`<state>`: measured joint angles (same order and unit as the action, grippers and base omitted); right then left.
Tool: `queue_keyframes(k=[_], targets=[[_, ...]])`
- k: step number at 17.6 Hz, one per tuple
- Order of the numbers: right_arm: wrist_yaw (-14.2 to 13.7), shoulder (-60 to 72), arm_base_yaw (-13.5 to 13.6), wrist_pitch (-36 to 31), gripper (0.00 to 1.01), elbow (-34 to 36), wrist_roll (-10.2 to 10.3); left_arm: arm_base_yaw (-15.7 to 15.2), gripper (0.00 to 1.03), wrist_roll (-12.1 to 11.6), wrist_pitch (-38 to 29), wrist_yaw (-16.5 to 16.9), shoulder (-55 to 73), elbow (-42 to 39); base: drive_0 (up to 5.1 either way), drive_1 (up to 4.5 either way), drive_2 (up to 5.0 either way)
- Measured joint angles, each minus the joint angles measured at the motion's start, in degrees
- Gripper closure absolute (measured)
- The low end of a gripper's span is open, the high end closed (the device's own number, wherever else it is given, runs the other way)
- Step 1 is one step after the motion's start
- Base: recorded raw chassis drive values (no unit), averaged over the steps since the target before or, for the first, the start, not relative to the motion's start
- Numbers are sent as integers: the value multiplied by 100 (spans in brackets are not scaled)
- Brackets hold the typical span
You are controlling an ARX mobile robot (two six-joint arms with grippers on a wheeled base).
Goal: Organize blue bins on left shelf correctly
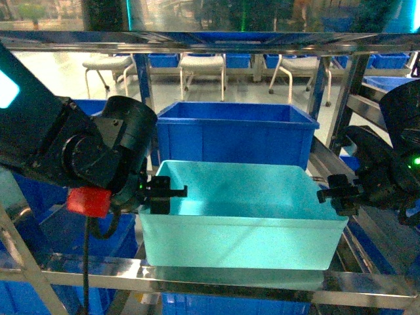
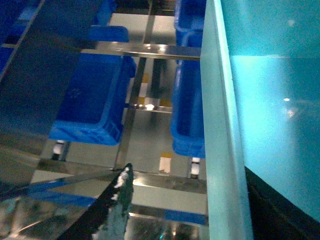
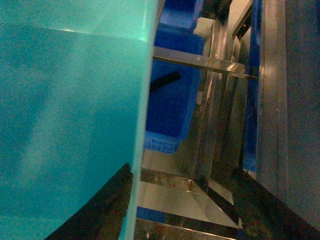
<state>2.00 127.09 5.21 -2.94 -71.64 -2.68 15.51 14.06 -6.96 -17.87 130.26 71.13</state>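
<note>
As fingers (image 1: 172, 191) open, bin (image 1: 243, 223) rests.

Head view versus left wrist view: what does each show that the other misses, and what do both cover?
Only the head view shows both grippers, left gripper and right gripper, at opposite side rims of the turquoise bin, the royal-blue crate behind it, and white chairs beyond. Only the left wrist view looks down past the bin's wall to blue crates on a lower tier and the floor. Both show the turquoise bin and the steel shelf beams.
</note>
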Motion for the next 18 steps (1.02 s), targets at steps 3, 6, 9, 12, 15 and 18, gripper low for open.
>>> queue_keyframes(k=[3, 6, 9, 12, 15, 18], targets=[[17, -776, -35, -868, 15, 868, -116, 68, 15, 15, -271, -179, -1180, -973, 0, 0, 0], [131, -1864, 44, -1255, 3, 1847, -103, 374, 5, 240, -63, -197, -2684, -1996, 0, 0, 0], [197, -2855, 271, -1088, 3, 2804, 111, 474, 5, 660, 925, -170, -4389, -3069, 0, 0, 0], [310, -3974, 341, -468, 3, 3622, 304, 708, 5, 1189, 2411, 269, -6360, -3775, 0, 0, 0], [422, -4854, 424, 31, 3, 3882, 372, 802, 5, 1255, 2656, 260, -6953, -3932, 0, 0, 0], [-994, -4345, 446, -4295, 30, 5532, 302, 435, 36, -472, -2227, -175, -7521, -6105, 0, 0, 0]])
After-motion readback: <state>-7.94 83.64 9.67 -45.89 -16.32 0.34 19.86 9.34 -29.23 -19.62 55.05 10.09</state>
